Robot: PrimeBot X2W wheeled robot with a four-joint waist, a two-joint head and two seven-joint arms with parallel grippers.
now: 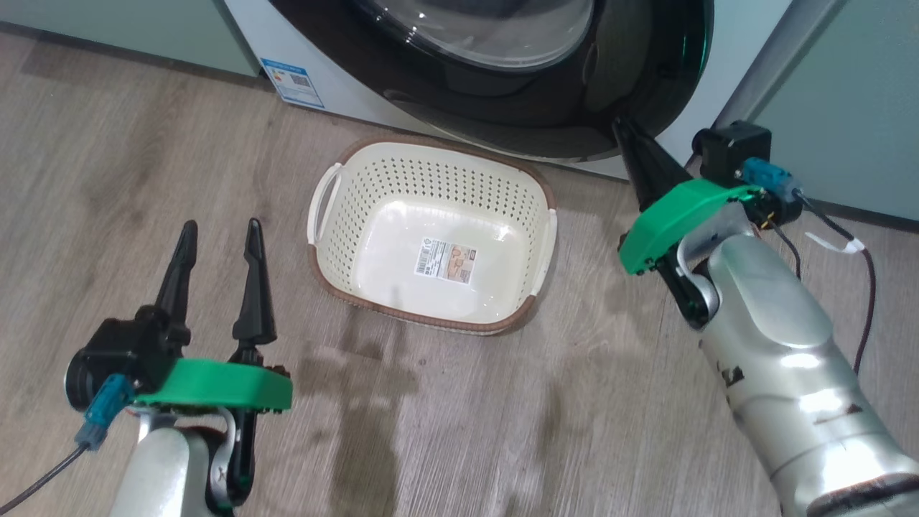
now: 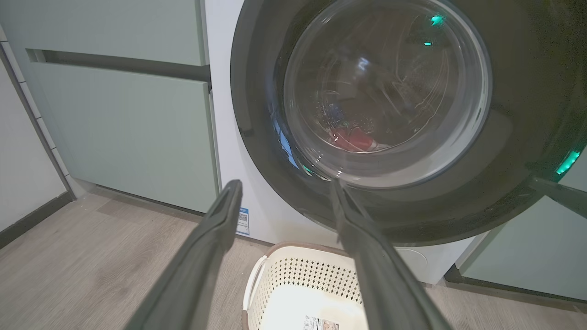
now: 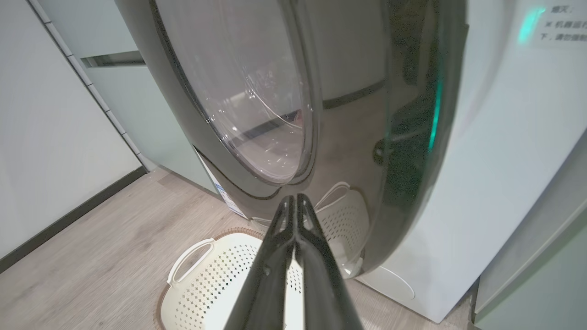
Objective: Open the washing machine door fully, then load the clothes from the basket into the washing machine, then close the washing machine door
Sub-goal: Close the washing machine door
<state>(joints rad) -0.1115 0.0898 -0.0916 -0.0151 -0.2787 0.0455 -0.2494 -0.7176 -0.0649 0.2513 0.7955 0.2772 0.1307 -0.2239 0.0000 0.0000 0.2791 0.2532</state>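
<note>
Shut tight on nothing, the right pincer (image 1: 622, 131) had its tips at the lower right rim of the washing machine door (image 1: 502, 43), apparently to press it home. Behind that door's glass the clothes (image 2: 355, 140) lay red in the drum; below it the basket (image 1: 431, 154) sat bare of clothes on the floor. Well back from the door, the left pincer (image 1: 221, 228) gaped wide, holding nothing, out of the way.

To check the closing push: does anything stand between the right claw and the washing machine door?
Nothing visible does. The shut right claw points at the washing machine door, tips at its lower black ring. The empty basket sits on the floor below, off that line.
</note>
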